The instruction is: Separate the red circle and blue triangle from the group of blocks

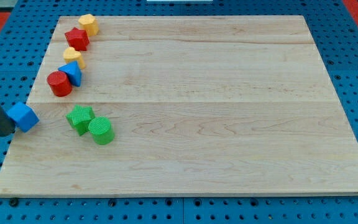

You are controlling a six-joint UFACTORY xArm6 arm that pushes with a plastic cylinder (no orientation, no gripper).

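- Step in hand: you appear to be in the approach phase. The red circle (59,83) and the blue triangle (72,73) sit touching each other near the left edge of the wooden board (229,112), not yet parted from their neighbours.
- Tip position: your tip (6,132) rests at the left edge of the board, touching or just beside the blue cube (23,117), well below the two target blocks.
- Jaws: this rig has none; the arm ends in a plain rod, so there is no open or closed state to report.
- Next move, as a judgement: bring the tip round to the left-edge side of the red circle and blue triangle, then push them toward the centre of the board, where open wood is available.
- Obstruction above: a yellow block (73,56) lies just above the blue triangle, near or touching it. A push aimed upward risks dragging it along.
- Farther toward the top-left corner: a red star (77,38) and a second yellow block (88,24).
- Obstruction below: a green star (79,117) and a green cylinder (101,130) touch each other. Keep the push path above them.
- The blue cube overhangs the left edge slightly; avoid nudging it off.
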